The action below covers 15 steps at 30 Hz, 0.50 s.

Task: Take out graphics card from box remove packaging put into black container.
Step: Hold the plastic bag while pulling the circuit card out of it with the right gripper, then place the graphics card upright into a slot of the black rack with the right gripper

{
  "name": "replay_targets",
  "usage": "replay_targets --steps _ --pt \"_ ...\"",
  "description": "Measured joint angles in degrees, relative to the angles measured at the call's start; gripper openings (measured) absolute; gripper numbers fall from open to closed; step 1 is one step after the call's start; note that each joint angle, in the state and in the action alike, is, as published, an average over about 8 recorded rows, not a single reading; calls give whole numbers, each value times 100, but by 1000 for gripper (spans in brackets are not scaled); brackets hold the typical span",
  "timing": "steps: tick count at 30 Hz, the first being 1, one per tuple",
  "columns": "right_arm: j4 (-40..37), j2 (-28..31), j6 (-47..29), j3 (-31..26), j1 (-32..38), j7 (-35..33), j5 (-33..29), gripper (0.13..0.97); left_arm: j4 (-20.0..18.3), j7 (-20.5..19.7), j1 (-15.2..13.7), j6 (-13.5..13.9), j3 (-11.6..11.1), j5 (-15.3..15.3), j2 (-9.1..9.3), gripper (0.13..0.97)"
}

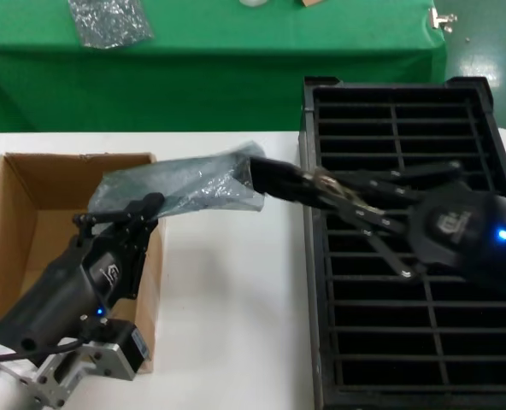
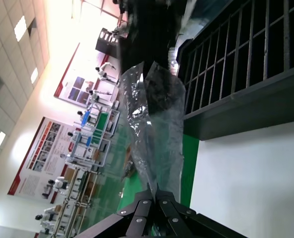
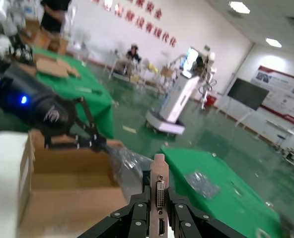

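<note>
Pulling card [image 1: 274, 181] from bag [image 1: 180, 190] in mid-air above the white surface [image 1: 227, 282], between box [image 1: 31, 213] at 9 o'clock and tray [image 1: 390, 256] at 3 o'clock. Left hand [image 1: 142, 207] closed on the bag's near end, pinching the thin film where it gathers. Right hand [image 1: 321, 186] clamped on the card's bracket end, reaching in from 3 o'clock over the tray's edge; bracket [image 3: 159, 191] standing upright between those fingers in the right wrist view, ports facing out. Card's dark board partly out of the bag's open mouth, the rest hidden inside.

Judging the bag as light, limp and slick, likely to slip or stretch under a weak pinch, so best held at a bunched end. Judging the card as stiff, light and fragile, best taken by bracket or board edges, away from components. Spare bag [image 1: 109, 20] lying on the green table [image 1: 236, 34] at 12 o'clock.
</note>
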Motion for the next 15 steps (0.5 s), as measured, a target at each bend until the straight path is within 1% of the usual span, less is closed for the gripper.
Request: replay_targets --steps 5,9,15 --pt "520 716 143 506 -449 506 -246 188 0 0 0 0 0 0 0 139" --pt "716 1206 169 945 -820 793 -335 188 0 0 0 0 0 0 0 139" --pt "798 1628 184 1454 -1319 1010 -395 188 0 0 0 0 0 0 0 139"
